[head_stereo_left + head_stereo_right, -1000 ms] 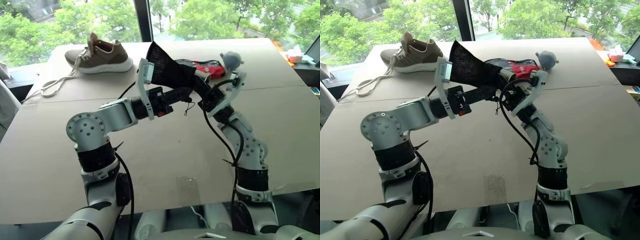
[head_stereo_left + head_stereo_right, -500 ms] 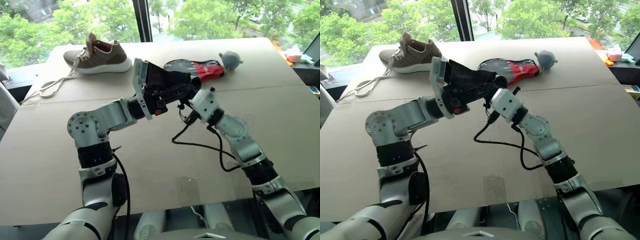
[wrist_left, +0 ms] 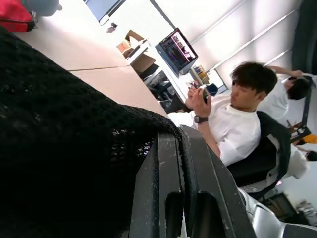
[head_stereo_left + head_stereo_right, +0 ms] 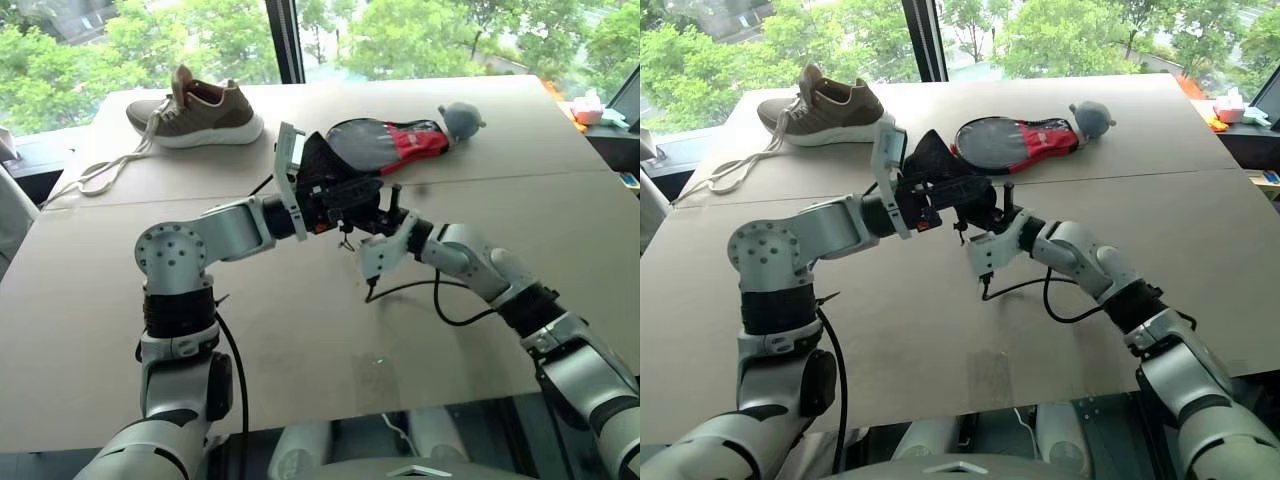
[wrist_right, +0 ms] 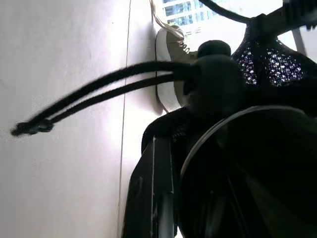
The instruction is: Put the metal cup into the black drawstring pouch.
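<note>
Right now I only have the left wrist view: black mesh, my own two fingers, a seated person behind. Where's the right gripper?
Observer: The right gripper is right below the black drawstring pouch, fingers pointing roughly sideways.
Operator: Does it have the cup?
Observer: It looks so. In the right wrist view a round metal rim sits against its shut fingers, apparently the metal cup, pinched by its wall beside the mesh.
Operator: Is the pouch off the table?
Observer: Yes. The left gripper is shut on it and holds it above the table.

Bright window daylight — soft shadows
</note>
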{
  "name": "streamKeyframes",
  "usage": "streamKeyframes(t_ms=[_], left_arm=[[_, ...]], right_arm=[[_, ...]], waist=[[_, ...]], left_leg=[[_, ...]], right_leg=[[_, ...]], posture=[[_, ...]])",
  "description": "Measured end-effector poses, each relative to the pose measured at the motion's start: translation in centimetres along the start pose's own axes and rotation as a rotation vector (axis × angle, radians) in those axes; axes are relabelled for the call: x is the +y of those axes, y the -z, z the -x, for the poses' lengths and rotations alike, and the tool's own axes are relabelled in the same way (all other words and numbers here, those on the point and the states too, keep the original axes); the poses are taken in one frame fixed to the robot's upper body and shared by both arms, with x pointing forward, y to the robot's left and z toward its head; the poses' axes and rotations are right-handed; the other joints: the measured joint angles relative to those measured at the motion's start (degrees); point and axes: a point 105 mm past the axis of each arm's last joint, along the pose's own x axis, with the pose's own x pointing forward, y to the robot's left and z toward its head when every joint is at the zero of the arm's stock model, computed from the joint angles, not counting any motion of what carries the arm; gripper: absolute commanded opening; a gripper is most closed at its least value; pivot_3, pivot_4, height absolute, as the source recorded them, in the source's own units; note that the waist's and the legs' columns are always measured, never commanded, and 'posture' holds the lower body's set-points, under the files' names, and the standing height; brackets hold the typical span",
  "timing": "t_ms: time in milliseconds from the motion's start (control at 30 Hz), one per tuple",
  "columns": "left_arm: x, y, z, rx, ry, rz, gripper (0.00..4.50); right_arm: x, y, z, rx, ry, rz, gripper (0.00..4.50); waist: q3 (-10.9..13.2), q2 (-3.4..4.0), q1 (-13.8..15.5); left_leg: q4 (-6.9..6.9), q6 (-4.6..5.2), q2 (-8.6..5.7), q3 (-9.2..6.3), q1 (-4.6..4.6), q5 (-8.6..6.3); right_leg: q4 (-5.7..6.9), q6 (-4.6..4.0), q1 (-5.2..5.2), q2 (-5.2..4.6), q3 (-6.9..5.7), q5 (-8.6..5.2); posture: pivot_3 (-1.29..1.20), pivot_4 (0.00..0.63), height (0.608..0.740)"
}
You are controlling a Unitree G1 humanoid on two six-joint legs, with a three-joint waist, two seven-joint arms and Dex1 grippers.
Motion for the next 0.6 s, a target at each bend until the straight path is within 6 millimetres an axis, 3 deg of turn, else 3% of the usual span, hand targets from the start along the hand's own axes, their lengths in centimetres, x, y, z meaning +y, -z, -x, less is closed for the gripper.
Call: streamKeyframes(t_ms=[100,167,200,400,467,533,600], left_arm=[[0.2,0.5,0.2,0.014,0.007,-0.004,0.00],[0.0,0.7,0.4,0.004,0.029,-0.005,0.00],[-0.2,0.5,0.5,-0.014,0.043,-0.009,0.00],[-0.2,0.4,0.8,-0.041,0.053,-0.011,0.00],[-0.1,0.6,0.7,-0.041,0.051,-0.005,0.00],[-0.1,0.5,0.7,-0.049,0.050,-0.006,0.00],[-0.1,0.5,0.7,-0.050,0.057,-0.006,0.00]], right_arm=[[0.0,-1.4,-0.4,-0.047,0.033,-0.294,0.07],[-1.9,-1.2,-0.4,-0.063,0.183,-0.646,0.07],[-3.2,-1.0,-0.4,-0.107,0.298,-0.934,0.07],[-5.3,0.4,0.7,-0.221,0.477,-1.643,0.07],[-5.1,0.6,0.7,-0.222,0.485,-1.758,0.07],[-4.9,0.7,0.7,-0.206,0.476,-1.812,0.75],[-4.8,1.1,1.3,-0.152,0.458,-1.746,1.21]], waist=[[0.01,0.01,0.07],[0.00,-0.02,0.15],[0.00,-0.01,0.18],[0.01,0.03,0.32],[0.01,0.03,0.21],[0.02,0.04,0.16],[0.02,0.04,0.15]], left_leg=[[0.05,0.01,-0.03,-0.02,-0.04,-0.01],[0.07,0.02,0.01,-0.09,-0.04,-0.01],[0.06,0.02,0.02,-0.15,-0.03,-0.01],[0.00,0.03,-0.03,-0.18,-0.03,-0.01],[-0.05,0.03,-0.03,-0.17,-0.03,-0.01],[-0.10,0.03,-0.02,-0.16,-0.04,-0.01],[-0.10,0.03,-0.04,-0.12,-0.04,-0.01]], right_leg=[[0.01,0.01,0.00,-0.04,-0.01,0.01],[0.03,-0.01,0.01,-0.04,-0.05,0.01],[0.06,-0.02,0.01,-0.05,-0.08,0.01],[0.06,-0.07,0.00,-0.07,-0.14,0.04],[0.06,-0.07,-0.02,-0.05,-0.14,0.04],[0.06,-0.08,-0.06,-0.03,-0.14,0.04],[0.05,-0.07,-0.06,-0.03,-0.13,0.04]], posture=[[0.00,0.150,0.736],[0.00,0.150,0.736],[0.00,0.150,0.736],[0.00,0.150,0.736],[0.00,0.150,0.736],[0.00,0.150,0.736],[0.00,0.150,0.736]])
